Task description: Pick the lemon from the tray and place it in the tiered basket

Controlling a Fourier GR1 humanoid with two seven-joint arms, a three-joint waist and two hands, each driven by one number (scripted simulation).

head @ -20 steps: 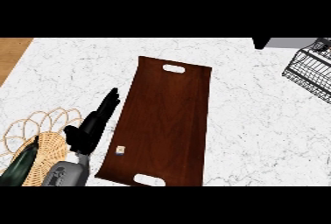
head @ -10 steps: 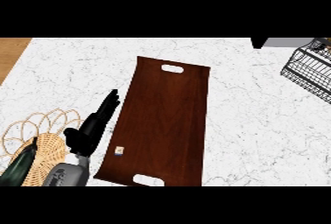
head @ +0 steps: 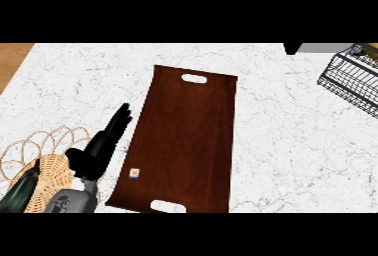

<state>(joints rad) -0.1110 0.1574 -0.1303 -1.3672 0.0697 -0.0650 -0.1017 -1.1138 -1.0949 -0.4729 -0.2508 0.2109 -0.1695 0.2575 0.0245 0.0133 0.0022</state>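
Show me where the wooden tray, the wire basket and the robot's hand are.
wooden tray (head: 184, 140), head view, bare middle of its board.
wire basket (head: 351, 81), head view, its wire side at upper right.
left hand (head: 96, 154), head view, its palm, fingers straight.

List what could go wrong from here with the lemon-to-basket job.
1. No lemon shows on the tray; only a small pale tag lies on it, so a pick may close on nothing.
2. The tiered basket sits at the far upper right, partly cut off by the view, while the open left hand lies by the tray's left edge: probably a long reach across.
3. The woven mat lies close beside that forearm; a swing could nudge it.
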